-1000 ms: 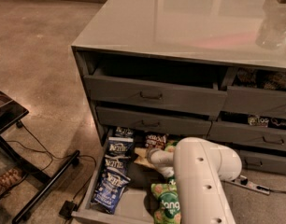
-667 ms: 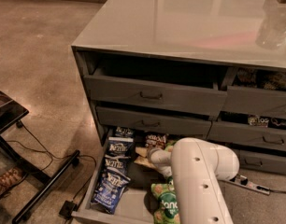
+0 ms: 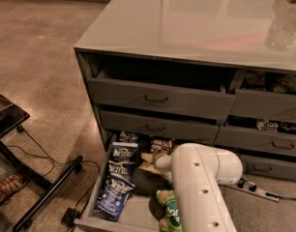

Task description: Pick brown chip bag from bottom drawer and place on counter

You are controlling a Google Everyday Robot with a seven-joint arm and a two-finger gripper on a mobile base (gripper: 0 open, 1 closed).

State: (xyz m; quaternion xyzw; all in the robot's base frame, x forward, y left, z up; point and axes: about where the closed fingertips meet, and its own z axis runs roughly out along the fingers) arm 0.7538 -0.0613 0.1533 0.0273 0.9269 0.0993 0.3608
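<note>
The bottom drawer (image 3: 90, 220) is pulled out on the left, under the grey drawers with handles. The brown chip bag (image 3: 160, 144) lies at the drawer's back, partly hidden by my arm. My gripper (image 3: 154, 162) reaches down into the drawer just in front of that bag; my white arm (image 3: 201, 187) covers most of it. Several dark blue Kettle bags (image 3: 120, 170) lie along the drawer's left side. A green bag (image 3: 168, 211) lies at its front. The glossy grey counter (image 3: 186, 23) is above.
The two upper left drawers (image 3: 157, 99) stand slightly open. The right-hand drawers hold snack bags (image 3: 268, 124). A black stand with cables (image 3: 37, 187) is on the floor at left. A power strip (image 3: 254, 191) lies at right. A clear object (image 3: 283, 28) sits on the counter's right.
My arm has shifted slightly to the left over the drawer. The bags have not visibly moved.
</note>
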